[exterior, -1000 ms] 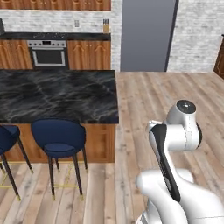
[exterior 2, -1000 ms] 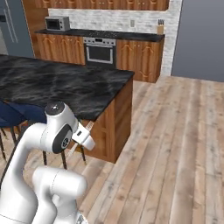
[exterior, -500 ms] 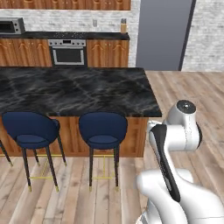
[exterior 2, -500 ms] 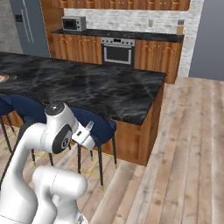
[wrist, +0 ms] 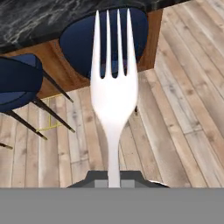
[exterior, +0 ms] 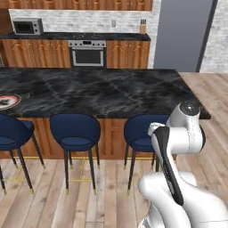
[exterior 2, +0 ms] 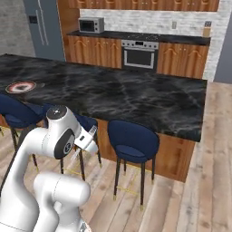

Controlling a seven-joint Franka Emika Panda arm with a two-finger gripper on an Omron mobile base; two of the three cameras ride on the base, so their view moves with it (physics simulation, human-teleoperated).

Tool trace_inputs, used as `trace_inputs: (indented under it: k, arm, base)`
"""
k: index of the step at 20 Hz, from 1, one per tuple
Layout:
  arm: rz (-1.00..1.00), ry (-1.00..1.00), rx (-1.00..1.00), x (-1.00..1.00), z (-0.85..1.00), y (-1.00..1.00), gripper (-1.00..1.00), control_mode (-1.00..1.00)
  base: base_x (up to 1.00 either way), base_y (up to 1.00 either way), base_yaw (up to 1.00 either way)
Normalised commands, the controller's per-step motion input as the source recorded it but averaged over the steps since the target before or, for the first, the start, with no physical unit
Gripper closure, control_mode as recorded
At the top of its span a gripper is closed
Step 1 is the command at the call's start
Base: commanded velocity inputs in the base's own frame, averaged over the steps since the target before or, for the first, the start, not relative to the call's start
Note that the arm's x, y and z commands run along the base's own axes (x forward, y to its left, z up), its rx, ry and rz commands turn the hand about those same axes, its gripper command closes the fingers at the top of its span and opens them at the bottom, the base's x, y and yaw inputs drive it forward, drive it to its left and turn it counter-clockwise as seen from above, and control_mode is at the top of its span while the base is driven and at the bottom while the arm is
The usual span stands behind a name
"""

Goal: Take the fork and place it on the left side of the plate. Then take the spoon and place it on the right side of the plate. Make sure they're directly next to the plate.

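In the left base view, the white robot arm (exterior: 178,147) is folded up close in front of the long black marble counter (exterior: 102,91). The round plate with the dark red-brown rim (exterior: 8,101) lies on the counter at the far left edge of the picture, well apart from the arm. Three dark blue stools (exterior: 75,133) stand along the near side of the counter.

In the right base view, the same plate (exterior 2: 21,86) sits on the left part of the black counter (exterior 2: 136,97). The arm's hand pokes out to the right, and the thin pale silver fork (exterior 2: 92,132) sticks out from it, over the wood floor (exterior 2: 190,199) near a blue stool (exterior 2: 131,140).

In the hand view, the fork (wrist: 113,92) stands straight up in the middle, its four tines pointing at the blue stool seat (wrist: 83,39). The gripper (wrist: 114,180) has its jaws pressed together on the fork's thin handle at the bottom. The fork is held in the air over the wood floor, far from the plate.
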Motion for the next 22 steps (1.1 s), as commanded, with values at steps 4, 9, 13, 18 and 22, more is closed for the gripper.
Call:
trace_inputs:
  k: [4, 9, 13, 18, 22]
  arm:
    - [0.00, 0.00, 0.00, 0.00, 0.00, 0.00, 1.00, 1.00]
    - [0.00, 0.00, 0.00, 0.00, 0.00, 0.00, 1.00, 1.00]
    - [0.00, 0.00, 0.00, 0.00, 0.00, 0.00, 1.00, 1.00]
    - [0.00, 0.00, 0.00, 0.00, 0.00, 0.00, 1.00, 1.00]
    - [0.00, 0.00, 0.00, 0.00, 0.00, 0.00, 1.00, 1.00]
  base:
    - [0.00, 1.00, 0.00]
    - [0.07, 0.93, 0.00]
    - [0.12, 0.91, 0.00]
    - [0.23, 0.85, 0.00]
    - [0.30, 0.78, 0.00]
